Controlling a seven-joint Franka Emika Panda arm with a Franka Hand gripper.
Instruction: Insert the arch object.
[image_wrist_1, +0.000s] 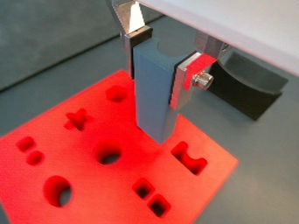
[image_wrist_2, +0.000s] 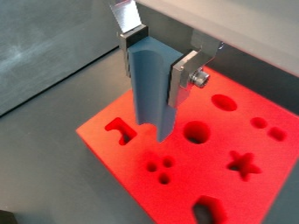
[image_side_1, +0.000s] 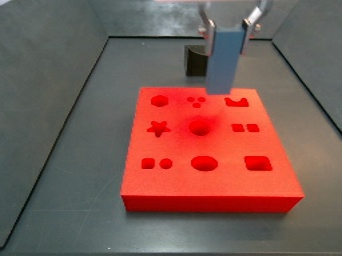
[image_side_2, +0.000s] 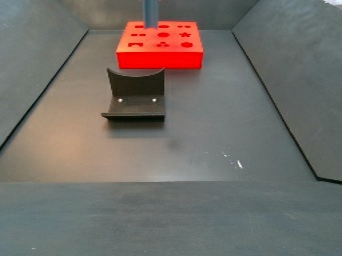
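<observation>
Dark grey worktop (image_side_2: 201, 130), walled bin; we see the arch object (image_wrist_1: 152, 83) held upright above the red board (image_side_1: 201, 195).
Fingers (image_wrist_1: 136, 35) pinch the arch object near its top, one silver plate on each side, pads flat vs. its faces; gripper (image_wrist_2: 158, 54) sits over the board's far half in a side view; block's long axis approx. vertical, running straight down from the fingers, lower end hanging just above the board w/o touching, as far as we can tell; the arch-shaped cut-out (image_side_1: 241, 100) lies just beside the block's foot toward the far right corner, so we judge the next move needs a small sideways shift, then straight descent; fixture (image_side_2: 134, 95) stands well apart on the worktop, no obstacle; exact alignment w/ the cut-out we can't tell from these views.
</observation>
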